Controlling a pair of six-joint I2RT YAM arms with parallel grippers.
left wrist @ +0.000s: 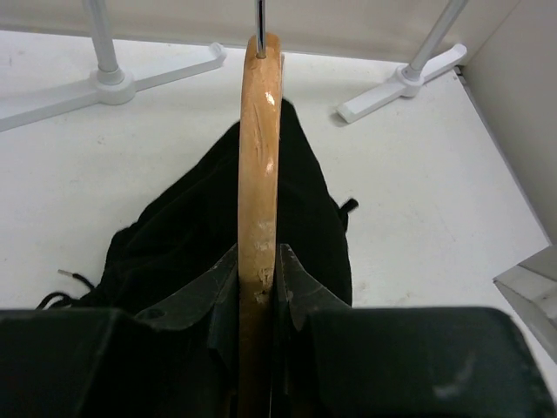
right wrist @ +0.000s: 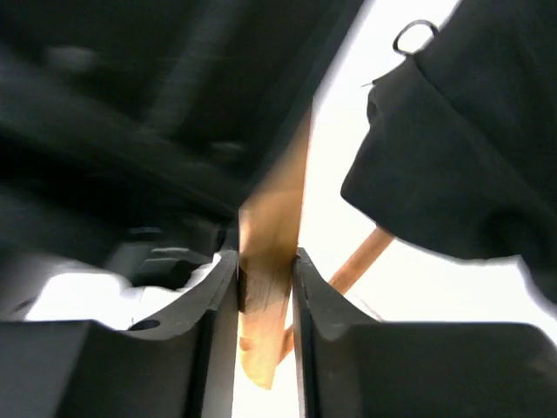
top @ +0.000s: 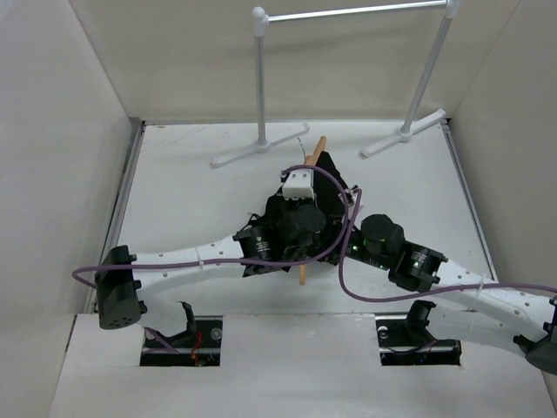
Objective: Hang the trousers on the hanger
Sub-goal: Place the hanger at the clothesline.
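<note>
While the trousers [left wrist: 191, 226] hang draped over its bar, the hanger [left wrist: 260, 131] stands edge-on, its wooden frame pinched tight between the jaws of the left gripper [left wrist: 258, 261] and of the right gripper [right wrist: 265, 270].

**Tally by kind**

One hanger [left wrist: 260, 174], caught between the fingers of the left end effector [left wrist: 258, 266] and of the right end effector [right wrist: 265, 270]. Two end effectors in all, on two arms [top: 200, 257]. One pair of trousers [left wrist: 191, 226], hanging under and just beyond the left end effector. One rail [top: 357, 12] well beyond both, on two white posts [top: 260, 78] with two flat feet [top: 252, 152]. One counter [top: 191, 192] underneath. Two purple cables [top: 339, 261].
</note>
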